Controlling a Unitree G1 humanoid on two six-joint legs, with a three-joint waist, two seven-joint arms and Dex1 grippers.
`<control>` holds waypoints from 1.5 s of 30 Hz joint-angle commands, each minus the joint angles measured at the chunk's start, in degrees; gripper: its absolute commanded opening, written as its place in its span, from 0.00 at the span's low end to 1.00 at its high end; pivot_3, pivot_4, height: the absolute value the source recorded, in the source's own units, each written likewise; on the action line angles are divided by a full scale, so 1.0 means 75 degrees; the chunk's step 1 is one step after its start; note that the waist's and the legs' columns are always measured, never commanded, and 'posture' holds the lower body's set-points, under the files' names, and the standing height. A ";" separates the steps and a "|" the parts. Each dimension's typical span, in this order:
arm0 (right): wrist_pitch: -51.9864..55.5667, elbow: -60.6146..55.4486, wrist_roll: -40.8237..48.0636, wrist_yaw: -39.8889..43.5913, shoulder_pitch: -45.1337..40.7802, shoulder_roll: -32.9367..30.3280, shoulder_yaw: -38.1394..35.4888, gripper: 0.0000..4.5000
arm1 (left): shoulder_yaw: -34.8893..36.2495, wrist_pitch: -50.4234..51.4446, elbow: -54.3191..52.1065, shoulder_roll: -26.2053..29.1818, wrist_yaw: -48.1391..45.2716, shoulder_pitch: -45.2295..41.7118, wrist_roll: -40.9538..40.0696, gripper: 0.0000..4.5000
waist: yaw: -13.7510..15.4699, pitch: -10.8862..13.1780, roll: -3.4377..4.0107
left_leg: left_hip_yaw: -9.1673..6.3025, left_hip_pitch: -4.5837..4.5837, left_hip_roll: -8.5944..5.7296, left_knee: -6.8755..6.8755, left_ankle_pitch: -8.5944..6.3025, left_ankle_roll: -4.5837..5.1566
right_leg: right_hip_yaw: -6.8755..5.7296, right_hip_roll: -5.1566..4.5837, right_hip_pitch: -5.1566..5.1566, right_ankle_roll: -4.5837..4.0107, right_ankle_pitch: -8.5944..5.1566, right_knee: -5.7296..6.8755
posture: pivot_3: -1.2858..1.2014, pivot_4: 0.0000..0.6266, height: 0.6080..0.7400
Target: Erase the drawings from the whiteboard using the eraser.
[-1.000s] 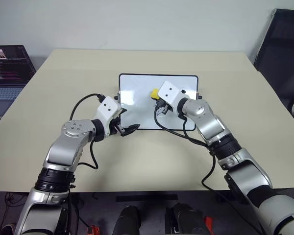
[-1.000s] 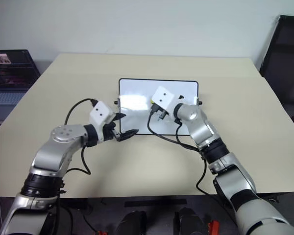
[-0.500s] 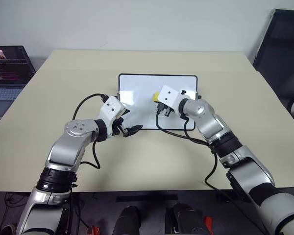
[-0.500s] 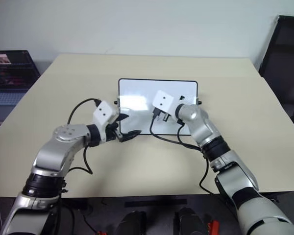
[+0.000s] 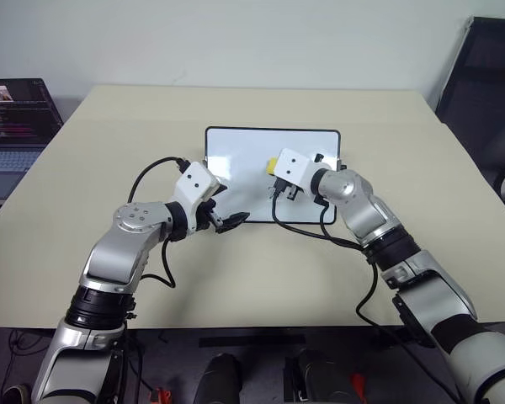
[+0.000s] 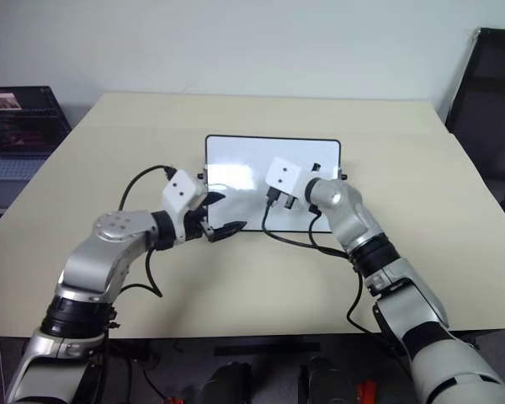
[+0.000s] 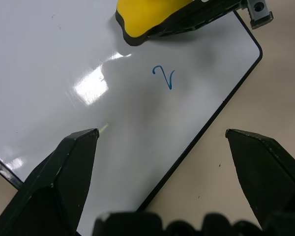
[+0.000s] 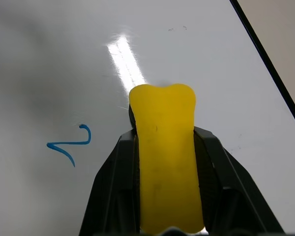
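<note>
The eraser (image 5: pixel 272 163) is near the whiteboard's (image 5: pixel 236 143) middle.

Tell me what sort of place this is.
Probably an office or lab workspace: a plain beige table against a bare wall, an open laptop on a side stand at the left, and a dark office chair at the right.

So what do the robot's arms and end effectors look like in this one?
Both arms are silver-grey metal with black joint bands and looping black cables. Each wrist carries a white box with small dark dots. The left end effector and the right end effector have black, wedge-shaped fingers.
</note>
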 commanded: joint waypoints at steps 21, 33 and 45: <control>0.0624 -0.0903 0.0990 -0.0116 0.0352 0.0273 -0.1151 0.24 | 0.0147 -0.0059 -0.0283 -0.0039 0.0118 0.0105 -0.0062 1.00 | -0.0015 0.0001 0.0001 | 0.0002 0.0000 0.0003 -0.0005 0.0000 0.0000 | 0.0003 0.0001 0.0000 0.0000 0.0000 -0.0002 | 0.52 0.24 1.00; 0.3725 -0.6111 0.3180 0.0731 0.2780 -0.0297 -0.2205 0.24 | 0.0882 -0.0744 -0.0293 0.0173 -0.0122 0.1082 -0.0514 1.00 | 0.0027 0.0003 0.0003 | -0.0008 -0.0007 0.0005 -0.0014 -0.0002 -0.0001 | -0.0003 -0.0008 -0.0004 0.0008 -0.0010 -0.0011 | 0.52 0.24 1.00; 0.3968 -0.7297 0.3523 0.0569 0.4884 -0.1244 -0.2088 0.24 | 0.1160 -0.1568 0.0050 0.0163 -0.0444 0.1610 -0.0714 1.00 | -0.0007 0.0003 0.0001 | 0.0008 -0.0003 0.0013 -0.0014 -0.0002 0.0000 | 0.0009 -0.0006 -0.0003 0.0030 -0.0024 -0.0026 | 0.52 0.24 1.00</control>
